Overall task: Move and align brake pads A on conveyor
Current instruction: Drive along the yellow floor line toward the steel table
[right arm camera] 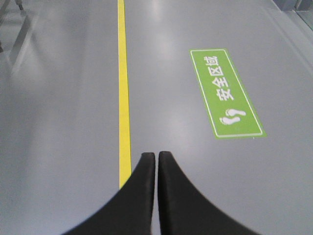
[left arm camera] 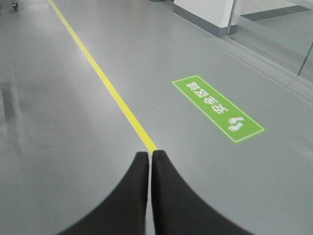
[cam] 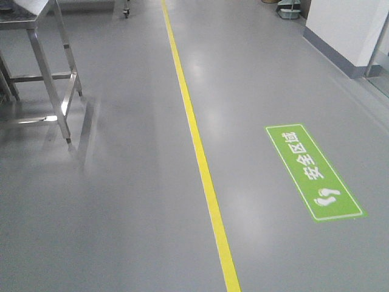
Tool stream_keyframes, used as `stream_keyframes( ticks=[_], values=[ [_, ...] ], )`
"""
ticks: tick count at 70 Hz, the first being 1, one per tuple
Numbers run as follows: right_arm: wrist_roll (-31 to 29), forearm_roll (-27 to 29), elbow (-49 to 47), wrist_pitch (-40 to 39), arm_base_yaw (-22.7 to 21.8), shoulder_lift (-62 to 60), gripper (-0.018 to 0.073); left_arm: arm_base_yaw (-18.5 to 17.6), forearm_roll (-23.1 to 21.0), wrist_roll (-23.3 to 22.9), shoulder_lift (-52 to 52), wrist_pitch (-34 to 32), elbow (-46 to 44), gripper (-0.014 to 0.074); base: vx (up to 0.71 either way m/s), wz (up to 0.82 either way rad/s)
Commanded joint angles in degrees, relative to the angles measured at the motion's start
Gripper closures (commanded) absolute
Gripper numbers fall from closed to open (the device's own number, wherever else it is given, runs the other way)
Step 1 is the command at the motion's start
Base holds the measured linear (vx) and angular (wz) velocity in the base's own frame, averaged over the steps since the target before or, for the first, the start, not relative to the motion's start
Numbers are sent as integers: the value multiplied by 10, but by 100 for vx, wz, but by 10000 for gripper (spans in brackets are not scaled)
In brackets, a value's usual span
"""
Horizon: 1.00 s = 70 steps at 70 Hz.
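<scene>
Wrist-mounted views show no brake pads A and no conveyor; both lie out of sight. The left hand (left arm camera: 150, 155) and right hand (right arm camera: 156, 155), two in all, are pressed together and empty. Ahead of them run one yellow line (right arm camera: 124, 88) and one green floor sign (right arm camera: 226, 93). The front view adds one steel table (cam: 27, 17), which a careless approach might clip.

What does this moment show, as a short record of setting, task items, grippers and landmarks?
setting: open grey floor with a yellow line running along it
task items: brake pads A and conveyor not in view
left gripper: shut, nothing held, pointing along the yellow line
right gripper: shut, nothing held, just right of the yellow line
landmarks: green floor sign right of the line; steel table at far left in the front view
</scene>
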Motion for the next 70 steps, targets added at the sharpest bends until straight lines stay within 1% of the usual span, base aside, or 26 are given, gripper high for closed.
stream_keyframes(
  ticks=[1, 70],
  values=[
    [-2, -6, -15, -38, -3, 4, 560, -3, -8, -1, 7, -41, -11, 603, 59, 4],
    [-2, -6, -15, -38, -3, 4, 560, -3, -8, -1, 7, -41, -11, 603, 61, 7]
  ],
)
